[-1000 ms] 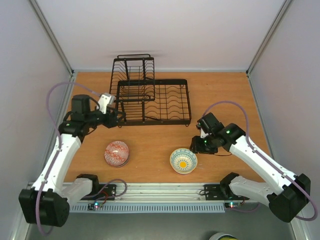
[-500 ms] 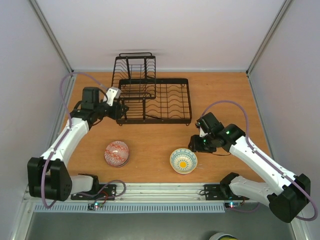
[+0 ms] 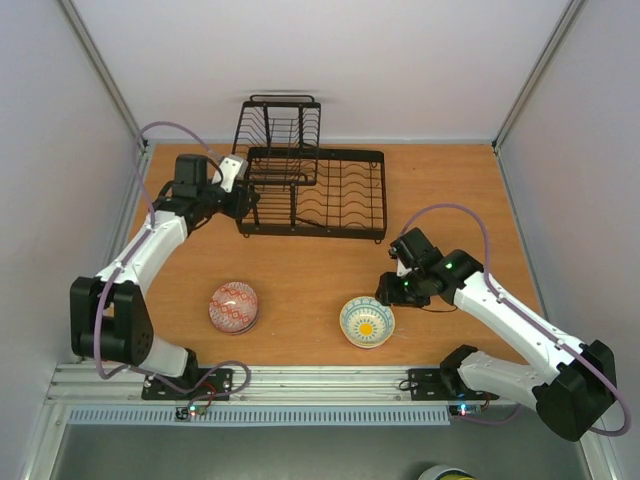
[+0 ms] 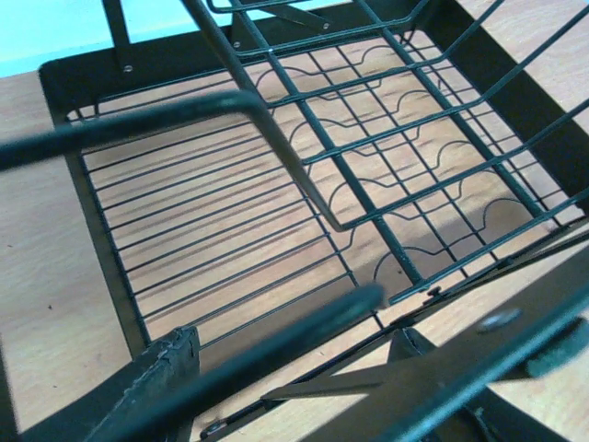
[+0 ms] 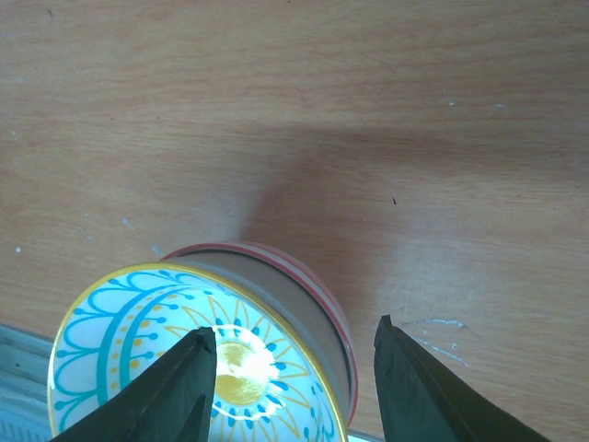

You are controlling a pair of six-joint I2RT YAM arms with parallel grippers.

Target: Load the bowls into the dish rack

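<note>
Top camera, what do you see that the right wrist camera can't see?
Only the top camera shows the black rack, the pink bowl and the left jaws at the rack's corner. Only the right wrist camera shows thin red lines round the other bowl's outside and little scratches in the wood. Both show the blue-and-yellow bowl on the wooden table, with the right jaws part open above the table, off to the side of it.

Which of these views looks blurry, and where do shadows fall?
Left wrist: the nearest bars of the dish rack are smeared out of focus, the farther grid sharp. Right wrist: sharp, a soft shadow on the table beyond the cream bowl. Top external: crisp, evenly lit.
</note>
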